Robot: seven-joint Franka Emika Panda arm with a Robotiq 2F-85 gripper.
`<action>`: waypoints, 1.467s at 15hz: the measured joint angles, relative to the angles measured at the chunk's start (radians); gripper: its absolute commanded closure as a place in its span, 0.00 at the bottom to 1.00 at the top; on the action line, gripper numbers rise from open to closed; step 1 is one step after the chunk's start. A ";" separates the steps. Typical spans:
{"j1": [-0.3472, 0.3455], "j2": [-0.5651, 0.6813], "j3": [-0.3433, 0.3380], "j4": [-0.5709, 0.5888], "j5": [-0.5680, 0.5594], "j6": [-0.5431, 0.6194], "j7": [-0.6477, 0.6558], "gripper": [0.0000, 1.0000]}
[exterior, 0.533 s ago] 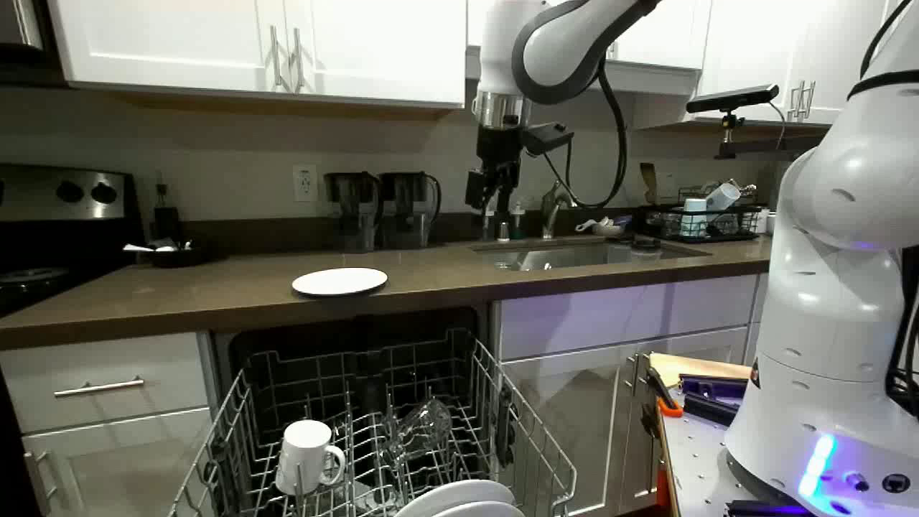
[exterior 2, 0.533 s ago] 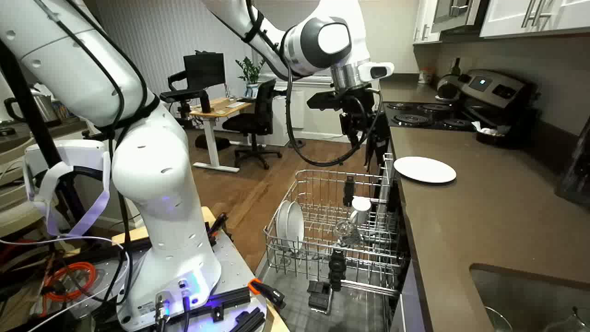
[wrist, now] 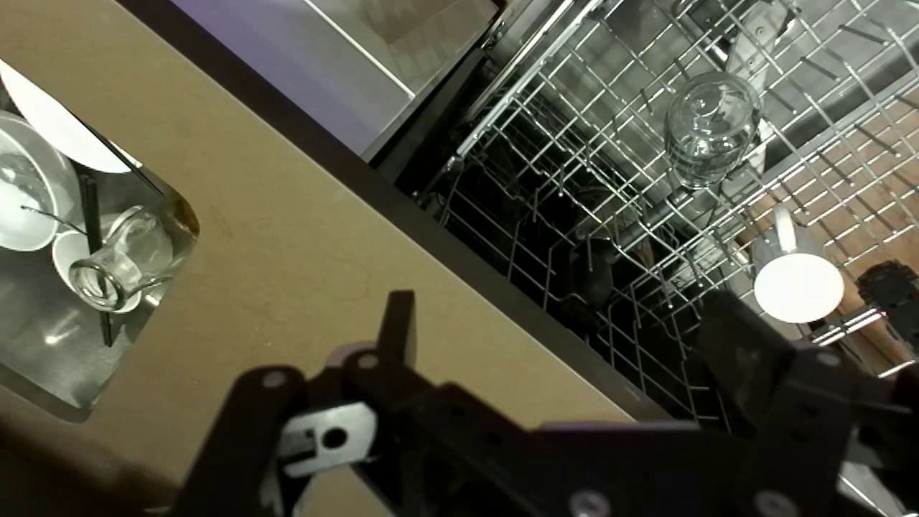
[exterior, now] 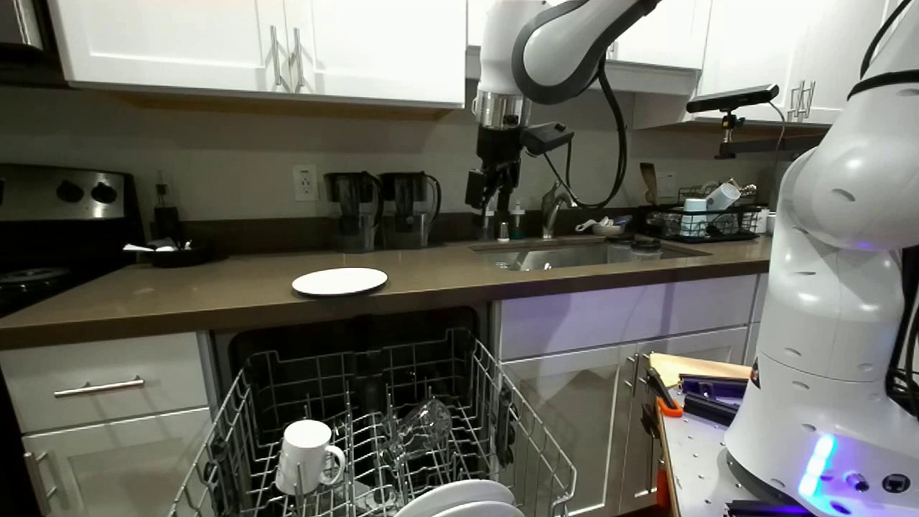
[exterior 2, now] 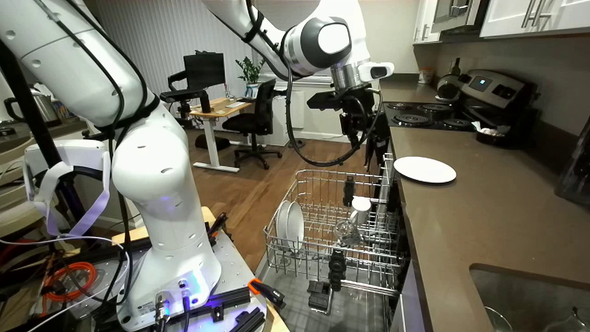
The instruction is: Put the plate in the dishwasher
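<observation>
A plain white, round, shallow ceramic plate lies flat on the brown, smooth-topped counter, near its front edge, above the open under-counter dishwasher with its dark interior and grey wire rack. The plate looks stiff and glossy: likely of middling weight, slippery against smooth pads, and apt to chip if knocked. The rim is the place to take hold. In both exterior views shadow lies beneath it, which suggests a slim gap where one fingertip could slip under while its partner presses from above; the front edge seems handiest. Pinched off-centre, the plate would want to tip, so the grip should be firm and the lift slow.

The black, two-fingered pincer has its fingers spread well apart, with nothing between them. It hangs pointing down above the counter, well apart from the plate and off toward the grey metal sink. In the wrist view one finger shows against the counter, the other against the dishwasher. The white, jointed arm arches over and drops at the wrist; to pinch the rim, it probably needs to tilt.
</observation>
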 measured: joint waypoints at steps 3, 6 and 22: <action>0.004 0.001 -0.002 0.001 0.000 0.000 0.000 0.00; 0.020 0.010 0.000 0.005 0.000 0.000 0.000 0.00; 0.111 0.334 0.104 0.287 -0.357 0.003 0.166 0.00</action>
